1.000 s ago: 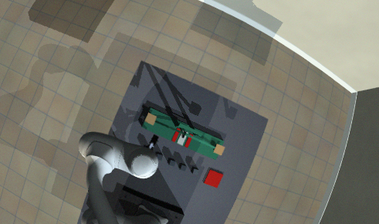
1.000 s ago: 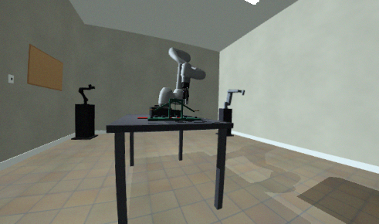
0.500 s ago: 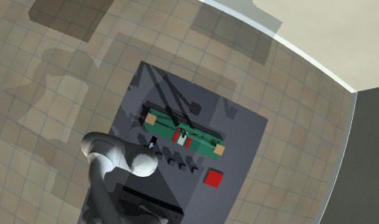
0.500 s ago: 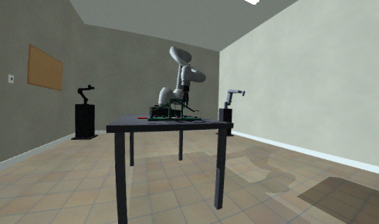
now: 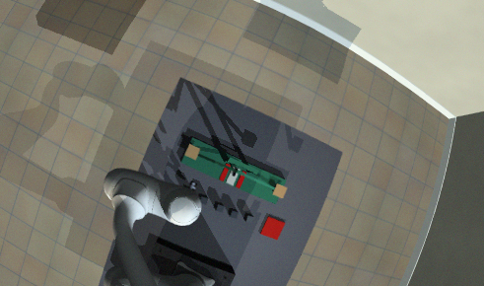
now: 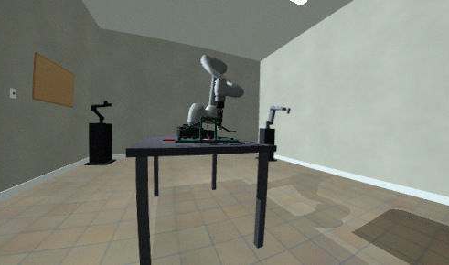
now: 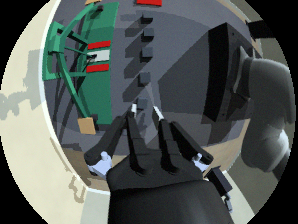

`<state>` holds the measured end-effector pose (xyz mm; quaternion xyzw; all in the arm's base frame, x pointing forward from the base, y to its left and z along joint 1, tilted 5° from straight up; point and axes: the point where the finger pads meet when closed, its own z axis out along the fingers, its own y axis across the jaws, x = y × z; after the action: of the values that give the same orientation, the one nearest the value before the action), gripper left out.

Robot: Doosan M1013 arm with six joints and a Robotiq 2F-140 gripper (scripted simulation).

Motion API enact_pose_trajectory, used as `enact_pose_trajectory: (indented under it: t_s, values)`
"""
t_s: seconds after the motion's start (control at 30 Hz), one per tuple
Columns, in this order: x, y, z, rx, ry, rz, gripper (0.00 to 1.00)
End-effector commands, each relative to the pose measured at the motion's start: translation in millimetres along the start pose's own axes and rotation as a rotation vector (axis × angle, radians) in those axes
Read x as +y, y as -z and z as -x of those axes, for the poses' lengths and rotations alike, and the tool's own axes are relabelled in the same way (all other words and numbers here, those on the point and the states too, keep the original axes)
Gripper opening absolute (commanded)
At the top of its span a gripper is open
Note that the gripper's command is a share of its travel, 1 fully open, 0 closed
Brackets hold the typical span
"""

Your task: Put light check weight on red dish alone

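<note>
Several small dark weights, among them the nearest (image 7: 142, 104), the one beyond it (image 7: 144, 78) and a farther one (image 7: 146, 54), stand in a row beside the green rocker balance (image 5: 256, 185) (image 7: 100, 100). They look alike. My gripper (image 7: 144, 110) (image 5: 193, 185) is partly open, its fingertips around or just above the nearest weight, with a gap on the right; exact height is unclear. The balance's tan pans (image 5: 192, 152) (image 5: 280, 190) look empty. Its pointer (image 7: 91, 58) appears over the white field (image 7: 101, 55). The red dish (image 5: 272, 227) (image 7: 149, 2) lies flat and bears nothing visible.
The balance's green uprights and arms rise left of the weight row in the wrist view. A black box-like base (image 7: 218, 75) stands on the other side of the row, with the arm's pale links (image 7: 270, 110) beside it. The dark table (image 5: 313, 168) ends beyond the dish.
</note>
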<state>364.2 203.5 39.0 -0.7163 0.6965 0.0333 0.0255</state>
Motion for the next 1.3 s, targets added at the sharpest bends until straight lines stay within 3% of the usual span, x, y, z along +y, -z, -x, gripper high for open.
enact_pose_trajectory:
  t_s: [0.0, 0.83, 1.27]
  values:
    - [0, 0, 0, 0.0, 0.0, 0.0, 0.35]
    - [0, -1, 0, 0.0, 0.0, 0.0, 0.35]
    - [0, -13, 0, -0.001, 0.0, 0.0, 0.35]
